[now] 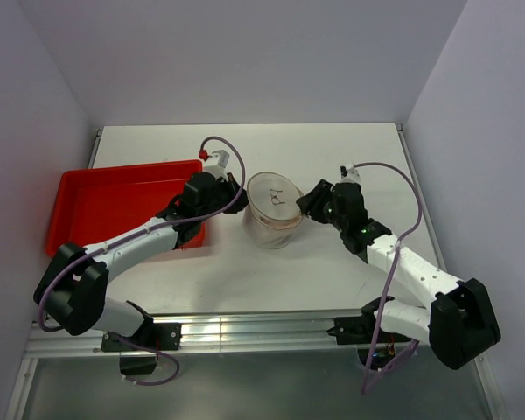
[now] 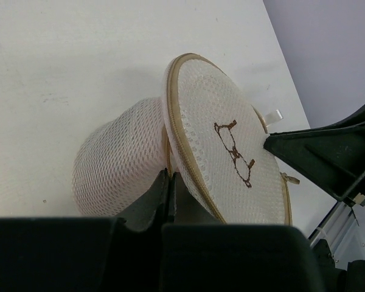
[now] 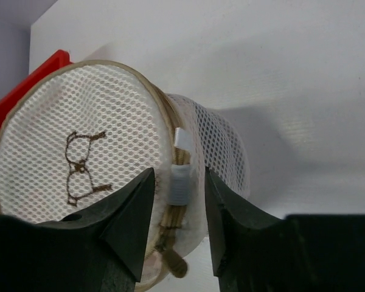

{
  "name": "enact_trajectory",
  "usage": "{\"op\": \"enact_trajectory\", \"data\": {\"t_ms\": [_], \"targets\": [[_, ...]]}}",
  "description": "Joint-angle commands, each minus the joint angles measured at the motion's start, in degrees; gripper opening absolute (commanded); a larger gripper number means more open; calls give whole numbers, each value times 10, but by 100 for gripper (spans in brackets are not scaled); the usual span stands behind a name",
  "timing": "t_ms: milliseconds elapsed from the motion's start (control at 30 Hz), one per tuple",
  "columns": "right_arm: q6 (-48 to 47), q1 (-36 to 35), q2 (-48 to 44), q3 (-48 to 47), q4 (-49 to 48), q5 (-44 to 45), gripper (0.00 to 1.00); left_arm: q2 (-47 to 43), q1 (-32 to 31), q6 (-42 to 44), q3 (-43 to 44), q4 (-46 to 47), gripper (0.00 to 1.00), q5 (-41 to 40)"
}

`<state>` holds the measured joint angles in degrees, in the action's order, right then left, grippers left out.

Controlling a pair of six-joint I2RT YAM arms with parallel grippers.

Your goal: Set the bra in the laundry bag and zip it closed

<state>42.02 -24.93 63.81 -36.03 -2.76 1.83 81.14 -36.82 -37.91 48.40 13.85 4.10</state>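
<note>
Two end effectors: left (image 2: 170, 184) pinches laundry bag (image 2: 118, 158) rim (image 2: 169, 97), right (image 3: 178, 176) parted around tab (image 3: 179, 188).

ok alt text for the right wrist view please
Two black jaws stand open on either side of a small white tab at the zipper rim of a white mesh laundry bag on a white table. Its round lid bears a brown glasses-like mark; a red tray corner shows behind.

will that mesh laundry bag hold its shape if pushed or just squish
The laundry bag has a thin open-mesh wall, so it will probably dent where pushed. The tan rim looks stiffer and may keep the lid flat. Being mostly mesh, it seems light, so a shove could slide or tip it.
</note>
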Motion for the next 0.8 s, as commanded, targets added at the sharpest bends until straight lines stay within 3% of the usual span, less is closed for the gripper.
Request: {"op": "enact_trajectory", "data": {"t_ms": [0, 200, 433, 533, 567, 667, 767], "targets": [[29, 13, 2, 20, -80, -2, 45, -24, 4, 20, 8, 15, 0, -16], [46, 15, -27, 64, -131, 0, 21, -20, 12, 21, 25, 10, 0, -29], [82, 13, -77, 113, -171, 12, 6, 6, 19, 11, 79, -8, 0, -23], [117, 2, -102, 139, -194, 41, 0, 15, 19, 13, 106, -35, 24, -25], [128, -6, -107, 142, -196, 54, 0, 12, 19, 13, 114, -43, 43, -30], [138, -36, -116, 131, -188, 113, 0, -18, 19, 9, 109, -65, 64, -37], [143, -58, -104, 116, -184, 150, 0, -69, 16, -10, 85, -87, 68, -37]]}}
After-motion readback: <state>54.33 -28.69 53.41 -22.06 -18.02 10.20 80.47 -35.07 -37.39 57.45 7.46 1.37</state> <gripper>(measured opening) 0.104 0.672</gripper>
